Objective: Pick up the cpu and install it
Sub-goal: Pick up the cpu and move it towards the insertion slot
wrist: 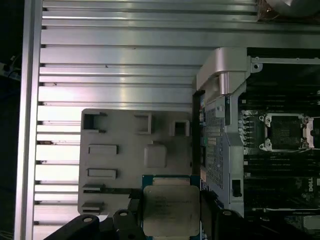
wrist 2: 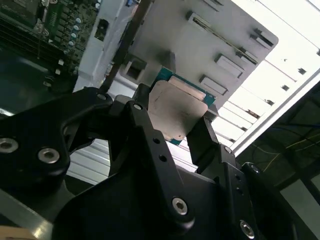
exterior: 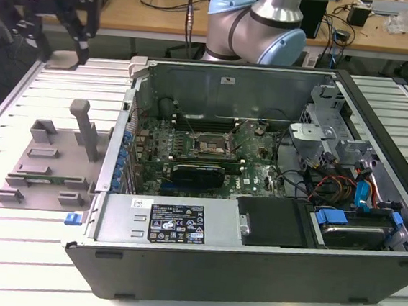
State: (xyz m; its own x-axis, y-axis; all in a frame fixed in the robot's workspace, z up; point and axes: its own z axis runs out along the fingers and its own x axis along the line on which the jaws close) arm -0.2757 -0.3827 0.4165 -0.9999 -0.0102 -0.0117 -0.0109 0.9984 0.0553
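Gripper (wrist 2: pixel 172 125): black jointed fingers (wrist 2: pixel 145 130) studded with screw heads, clamped on two opposite edges of the cpu (wrist 2: pixel 176 106). Cpu: thin flat square with a pale matte silver lid, rounded corners and a green board rim; held in the air over the tray (wrist: pixel 125 130), not touching it. Tray: grey plastic slab with upright posts and shallow rectangular slots, lying on the ribbed aluminium surface (wrist: pixel 115 65). Just beside the tray stands the open computer case (exterior: pixel 250 273), of dark sheet metal. Inside it: a green motherboard (exterior: pixel 253 165) carrying a square socket (exterior: pixel 208 145) with a metal rim and, farther from the tray, bundled coloured cables (exterior: pixel 331 187).
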